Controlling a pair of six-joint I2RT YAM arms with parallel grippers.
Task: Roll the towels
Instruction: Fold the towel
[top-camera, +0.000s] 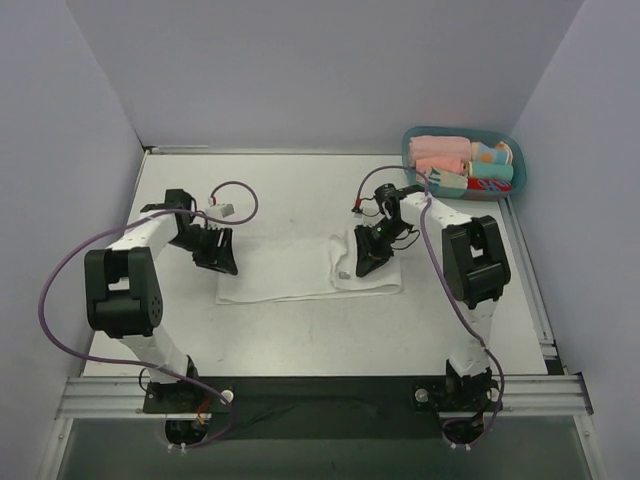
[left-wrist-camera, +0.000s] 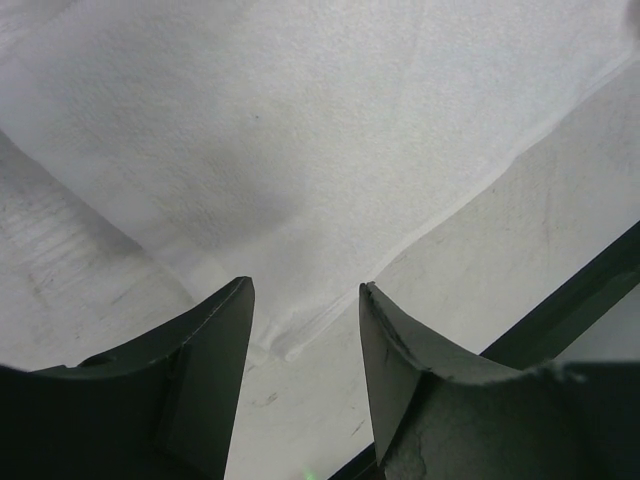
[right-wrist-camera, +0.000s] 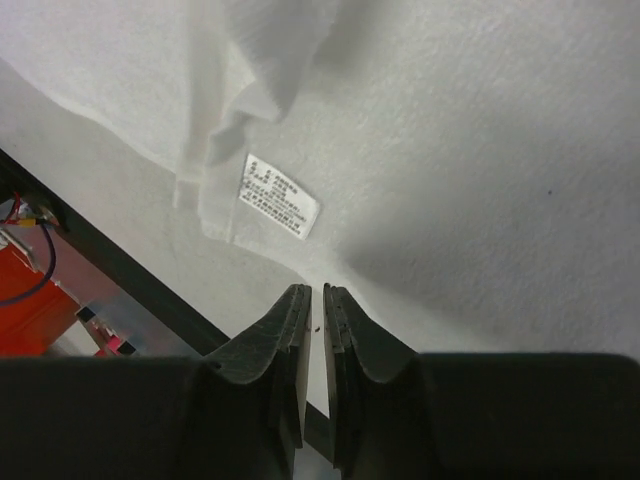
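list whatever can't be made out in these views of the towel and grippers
Print on the tag: right wrist view, too small and blurred to read.
Fingertips of the right gripper: top view, hidden under its own body, so contact with the towel is unclear.
Contents of the basket: top view, lower left corner covered by the right arm; count unclear.
Full outline of the towel: both wrist views, cut off by the frame edges.
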